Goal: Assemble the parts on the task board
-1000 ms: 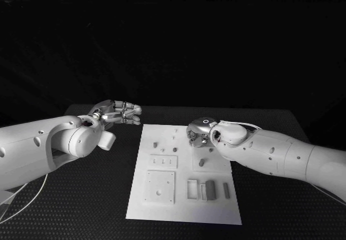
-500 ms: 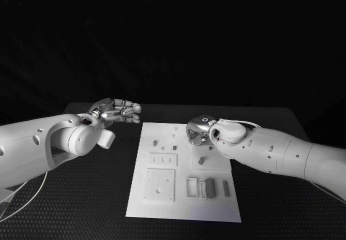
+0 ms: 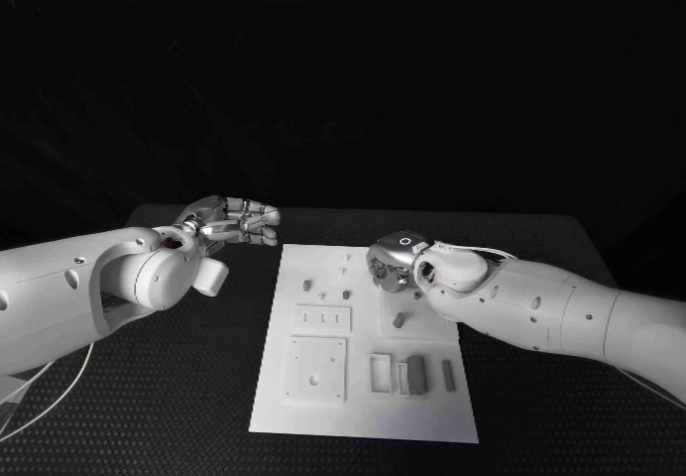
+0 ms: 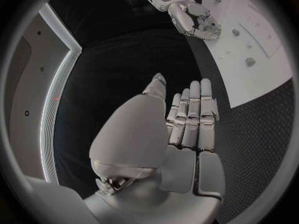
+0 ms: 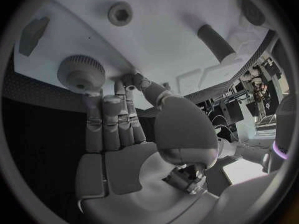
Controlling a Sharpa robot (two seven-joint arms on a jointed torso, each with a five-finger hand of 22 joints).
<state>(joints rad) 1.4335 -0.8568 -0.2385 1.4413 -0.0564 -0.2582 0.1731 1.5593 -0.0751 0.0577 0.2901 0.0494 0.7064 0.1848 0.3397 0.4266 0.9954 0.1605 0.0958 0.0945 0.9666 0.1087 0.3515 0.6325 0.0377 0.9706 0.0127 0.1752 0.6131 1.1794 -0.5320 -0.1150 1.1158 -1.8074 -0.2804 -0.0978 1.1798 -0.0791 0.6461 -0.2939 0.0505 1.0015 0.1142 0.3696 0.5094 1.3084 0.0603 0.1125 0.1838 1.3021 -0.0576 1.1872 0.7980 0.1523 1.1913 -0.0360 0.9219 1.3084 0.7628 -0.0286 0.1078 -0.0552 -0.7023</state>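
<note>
The white task board [image 3: 365, 412] lies in the middle of the black table. Small grey pegs [image 3: 348, 294] stand on its far half, and a slanted peg [image 3: 400, 319] sits mid-right. Grey blocks [image 3: 416, 374] lie at its near right. My right hand [image 3: 392, 268] hovers over the board's far right part, holding a small part between thumb and fingers. In the right wrist view its fingers [image 5: 106, 124] stretch toward a knurled round part [image 5: 81, 72], close to it; a hex-socket part [image 5: 119, 13] and a cylinder peg [image 5: 216, 42] lie beyond. My left hand [image 3: 236, 220] hangs off the board's far left corner, empty, fingers [image 4: 193, 114] straight.
Two raised square plates [image 3: 317, 367] sit on the board's near left. Black table [image 3: 171, 397] surrounds the board on all sides. In the left wrist view the right hand [image 4: 198, 21] shows at the board's edge [image 4: 261, 69].
My right hand and forearm have barely moved. The left hand has stayed where it was.
</note>
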